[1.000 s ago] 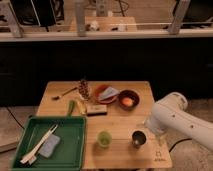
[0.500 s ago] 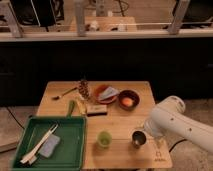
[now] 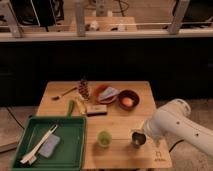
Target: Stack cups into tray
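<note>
Nearest me, the gripper (image 3: pixel 143 138) was mostly hidden under the white arm (image 3: pixel 172 125), close against the dark metal cup (image 3: pixel 136 139). I could not tell its state, or whether it held that cup. The translucent green cup (image 3: pixel 104 138) stood upright just beside the dark-green tray (image 3: pixel 72 145), outside it. Farther back sat a red-brown bowl (image 3: pixel 128 100).

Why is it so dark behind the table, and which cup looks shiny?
Camera view: light falls on the table, while the space behind is unlit and black. The metal cup glints a little; the green cup glows softly. The gripper sits by the metal cup, at the white arm's end.
</note>
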Controlling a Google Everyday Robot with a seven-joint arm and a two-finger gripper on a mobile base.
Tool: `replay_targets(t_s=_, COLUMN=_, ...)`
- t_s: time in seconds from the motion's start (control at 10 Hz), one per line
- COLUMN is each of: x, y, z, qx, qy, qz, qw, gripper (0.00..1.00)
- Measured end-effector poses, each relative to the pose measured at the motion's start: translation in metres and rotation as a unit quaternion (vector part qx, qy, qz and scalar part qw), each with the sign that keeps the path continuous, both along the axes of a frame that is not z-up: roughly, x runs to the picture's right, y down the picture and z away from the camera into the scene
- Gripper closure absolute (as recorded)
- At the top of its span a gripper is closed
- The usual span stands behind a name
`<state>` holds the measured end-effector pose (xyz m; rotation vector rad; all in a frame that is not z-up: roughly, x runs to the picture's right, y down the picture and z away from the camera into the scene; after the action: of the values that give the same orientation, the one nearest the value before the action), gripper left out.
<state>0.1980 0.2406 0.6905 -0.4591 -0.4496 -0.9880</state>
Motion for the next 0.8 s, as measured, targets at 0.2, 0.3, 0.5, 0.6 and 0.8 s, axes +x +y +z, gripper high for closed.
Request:
replay_targets(t_s=0.2, x=-0.010, y=0.004, z=-0.003, qx=0.009, qy=-0.041, qz=-0.044, qw=0.9981, gripper=0.20)
replay_targets(t_s=0.3, x=-0.017, y=0.008, z=-0.003, qx=0.012, qy=-0.063, qz=-0.071, qw=0.9954, gripper=0.20)
replay_targets(t_s=0.5, x=-0.029, y=0.013, z=-0.002, qx=0.016, qy=-0.095, qz=-0.110, qw=0.9893, gripper=0.20)
replay_targets(t_s=0.6, x=-0.031, y=0.016, z=-0.001, qx=0.017, qy=-0.103, qz=-0.121, qw=0.9871, gripper=0.20)
replay_targets(t_s=0.8, x=-0.037, y=0.017, z=0.003, qx=0.015, qy=-0.111, qz=-0.138, qw=0.9840, gripper=0.20)
